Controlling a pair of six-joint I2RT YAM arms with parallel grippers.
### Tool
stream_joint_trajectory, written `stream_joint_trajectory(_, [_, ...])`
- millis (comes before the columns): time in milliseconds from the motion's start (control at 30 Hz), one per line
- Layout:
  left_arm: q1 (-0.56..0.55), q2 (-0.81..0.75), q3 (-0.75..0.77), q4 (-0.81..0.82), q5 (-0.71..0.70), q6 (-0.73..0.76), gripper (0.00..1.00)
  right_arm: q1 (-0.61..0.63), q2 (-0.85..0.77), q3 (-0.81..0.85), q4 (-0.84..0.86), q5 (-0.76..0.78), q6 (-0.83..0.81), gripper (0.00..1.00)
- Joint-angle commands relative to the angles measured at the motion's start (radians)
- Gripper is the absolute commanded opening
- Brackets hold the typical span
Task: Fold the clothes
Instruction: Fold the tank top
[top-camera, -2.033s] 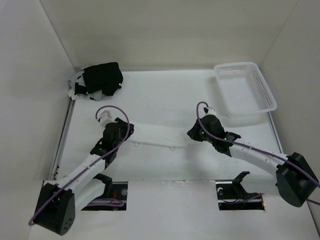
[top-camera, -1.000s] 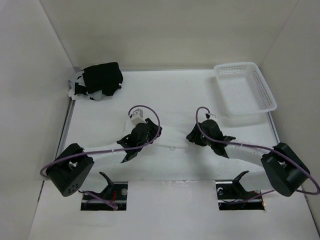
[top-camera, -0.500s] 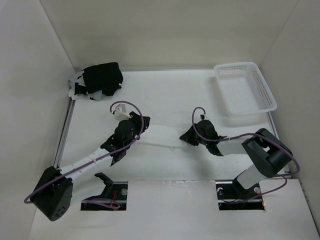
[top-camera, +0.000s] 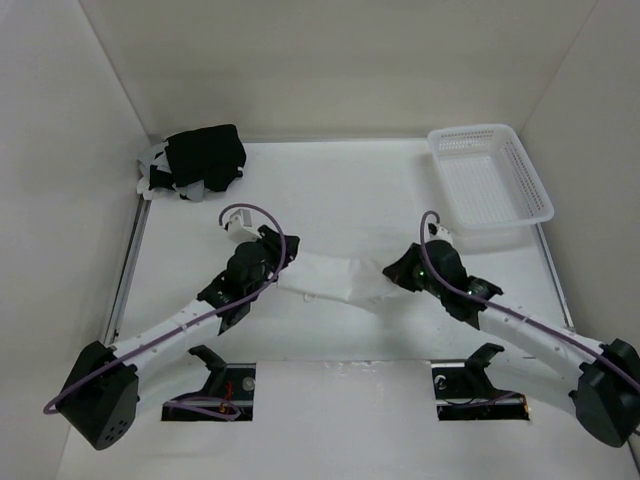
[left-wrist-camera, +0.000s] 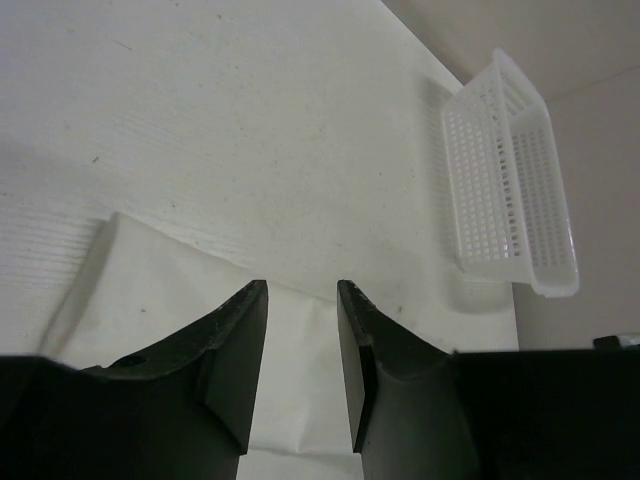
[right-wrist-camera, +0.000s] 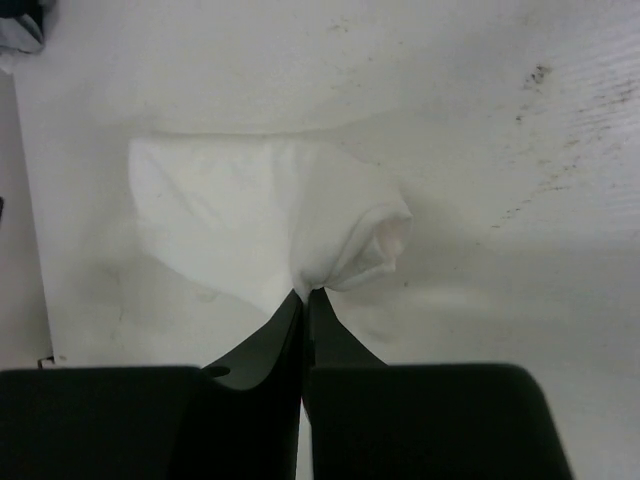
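Note:
The clothes (top-camera: 335, 278), a small white thin top, lie stretched on the white table between my two grippers. My left gripper (top-camera: 278, 262) stands at their left end. In the left wrist view its jaws (left-wrist-camera: 302, 290) are apart, and flat cloth (left-wrist-camera: 140, 285) shows beneath and through the gap, with nothing pinched. My right gripper (top-camera: 396, 272) is at the right end. In the right wrist view its tips (right-wrist-camera: 305, 293) are shut on a gathered fold of the cloth (right-wrist-camera: 220, 215), which puffs up just beyond them. A small strap loop shows at the cloth's front edge.
A white mesh basket (top-camera: 490, 180) stands at the back right and also shows in the left wrist view (left-wrist-camera: 510, 180). A black folded bundle (top-camera: 203, 158) lies in the back left corner. White walls close in the table on three sides.
My right gripper has closed on the cloth's right end and drawn it a little to the right, bunching it. The left gripper swung right, then back, and has moved only slightly for the last half second.

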Motion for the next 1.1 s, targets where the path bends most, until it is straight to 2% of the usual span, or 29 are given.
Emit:
stream_joint_trajectory(0, [0.021, -0.048, 0.016, 0.006, -0.005, 0.018, 0.32, 0.066, 0.005, 0.159, -0.195, 0.074, -0.075, 0.03])
stream_joint_trajectory(233, [0.115, -0.166, 0.019, -0.071, 0.041, 0.043, 0.33, 0.204, 0.416, 0.558, -0.181, 0.083, -0.144, 0.05])
stream_joint_trajectory(367, [0.184, -0.263, -0.006, -0.121, 0.070, 0.043, 0.34, 0.270, 0.703, 0.811, -0.205, 0.050, -0.159, 0.07])
stream_joint_trajectory(500, [0.260, -0.332, -0.027, -0.161, 0.116, 0.046, 0.34, 0.318, 0.924, 1.032, -0.232, 0.007, -0.153, 0.09])
stream_joint_trajectory(567, [0.291, -0.350, -0.038, -0.176, 0.139, 0.046, 0.34, 0.342, 0.995, 1.098, -0.241, -0.002, -0.152, 0.18])
stream_joint_trajectory(667, [0.330, -0.366, -0.047, -0.200, 0.173, 0.044, 0.36, 0.355, 1.010, 1.117, -0.236, -0.018, -0.138, 0.41])
stream_joint_trajectory(733, [0.343, -0.370, -0.053, -0.207, 0.179, 0.044, 0.36, 0.362, 0.958, 1.065, -0.191, -0.030, -0.140, 0.48])
stream_joint_trajectory(800, [0.340, -0.363, -0.055, -0.204, 0.176, 0.043, 0.36, 0.362, 0.877, 0.976, -0.128, -0.038, -0.136, 0.50])
stream_joint_trajectory(867, [0.319, -0.331, -0.052, -0.194, 0.170, 0.038, 0.36, 0.361, 0.788, 0.872, -0.062, -0.039, -0.124, 0.47])
stream_joint_trajectory(1000, [0.218, -0.194, -0.046, -0.108, 0.143, 0.032, 0.36, 0.309, 0.684, 0.677, 0.053, -0.039, -0.124, 0.08])
stream_joint_trajectory(1067, [0.152, -0.099, -0.041, -0.059, 0.118, 0.038, 0.35, 0.290, 0.668, 0.616, 0.078, -0.047, -0.132, 0.02])
